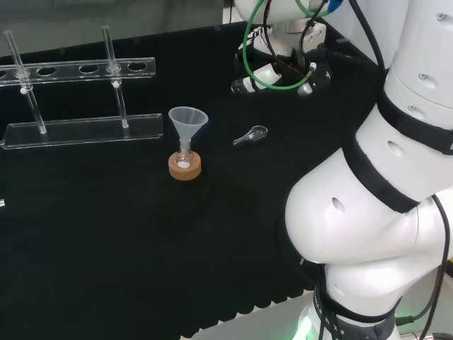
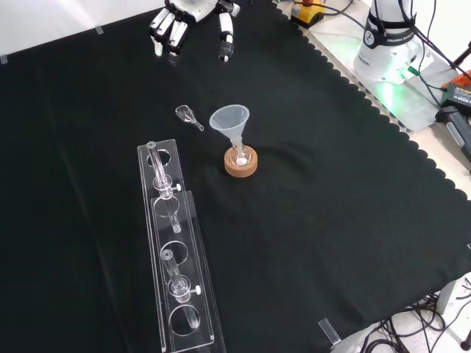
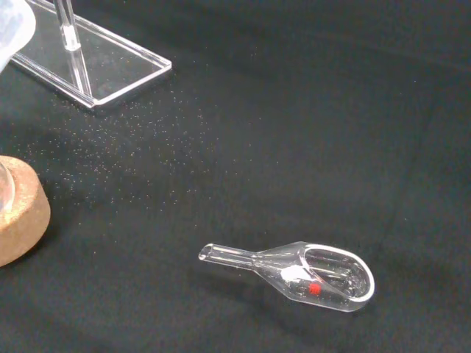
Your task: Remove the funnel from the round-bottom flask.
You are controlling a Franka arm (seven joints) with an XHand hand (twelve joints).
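Observation:
A clear funnel (image 1: 187, 120) (image 2: 230, 119) stands upright with its stem in a small clear round-bottom flask (image 1: 185, 161) (image 2: 239, 156). The flask sits in a cork ring (image 1: 185, 168) (image 2: 241, 165) (image 3: 18, 220) near the middle of the black cloth. The hand (image 2: 188, 20) (image 1: 279, 71) hovers at the far edge of the cloth in the front view, well apart from the funnel. Its fingers (image 2: 225, 40) point down, straight and spread, with nothing in them. In the wrist view a blurred edge of the funnel (image 3: 15, 26) shows at a corner.
A small clear glass scoop (image 1: 251, 134) (image 2: 189, 116) (image 3: 309, 273) lies on the cloth between the hand and the funnel. A clear plastic tube rack (image 1: 78, 99) (image 2: 173, 243) (image 3: 96, 66) with upright rods stands to the left in both views. The arm's white links (image 1: 382, 184) stand at the head view's right.

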